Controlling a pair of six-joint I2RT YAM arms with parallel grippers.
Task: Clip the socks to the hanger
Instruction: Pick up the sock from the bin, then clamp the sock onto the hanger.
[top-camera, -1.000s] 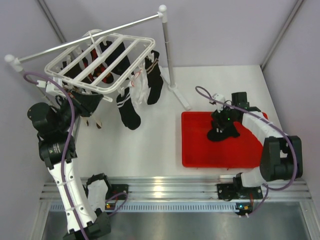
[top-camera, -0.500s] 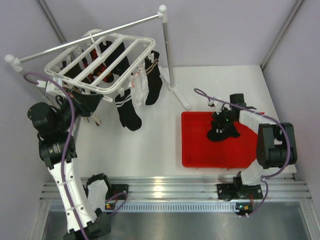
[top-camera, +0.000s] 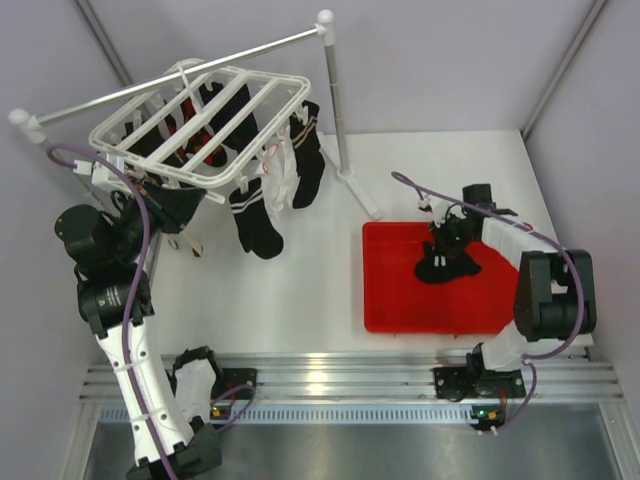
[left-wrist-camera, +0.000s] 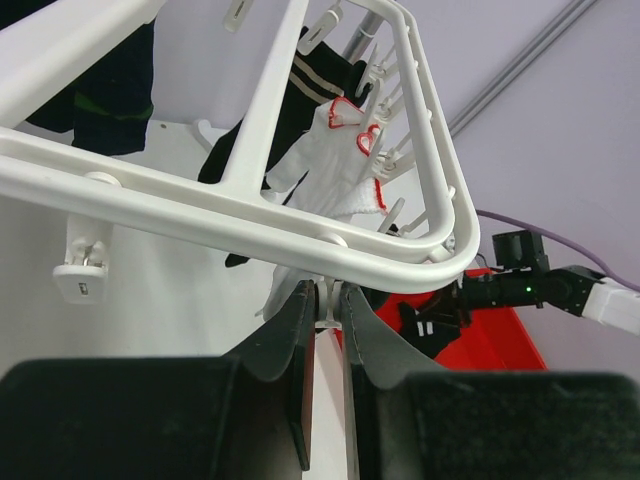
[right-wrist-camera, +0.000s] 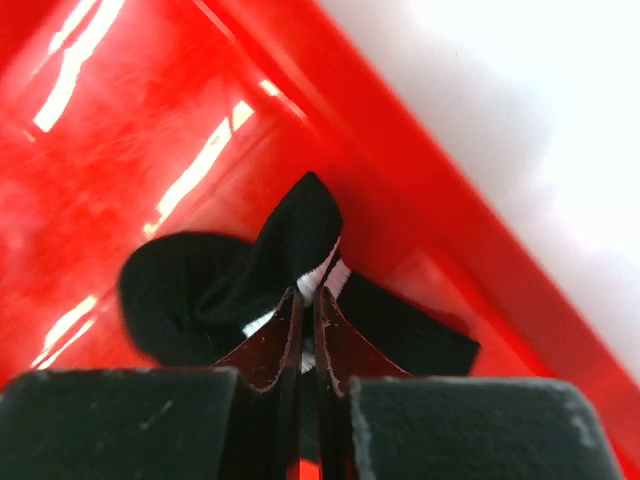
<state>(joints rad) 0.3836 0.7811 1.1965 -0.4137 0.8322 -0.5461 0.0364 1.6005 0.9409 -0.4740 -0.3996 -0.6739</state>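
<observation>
A black sock (top-camera: 445, 264) with white stripes lies crumpled in the red tray (top-camera: 400, 300). My right gripper (top-camera: 446, 240) is over it, and in the right wrist view it (right-wrist-camera: 310, 302) is shut on the sock's (right-wrist-camera: 190, 290) striped cuff. The white hanger (top-camera: 200, 120) hangs at the back left, with two black striped socks (top-camera: 258, 222) clipped along its right edge. My left gripper (left-wrist-camera: 327, 302) is under the hanger's rim (left-wrist-camera: 250, 215), shut on a small white clip (left-wrist-camera: 328, 312) that dangles from it.
A grey rail stand (top-camera: 330, 95) carries the hanger; its foot reaches toward the tray's far left corner. A white sock with red trim (left-wrist-camera: 335, 170) hangs between the black ones. The tray's raised rim (right-wrist-camera: 400, 190) runs just behind the sock.
My right gripper has closed on the sock's cuff in the tray, and its wrist has shifted slightly. The left gripper and the hanger have not moved.
</observation>
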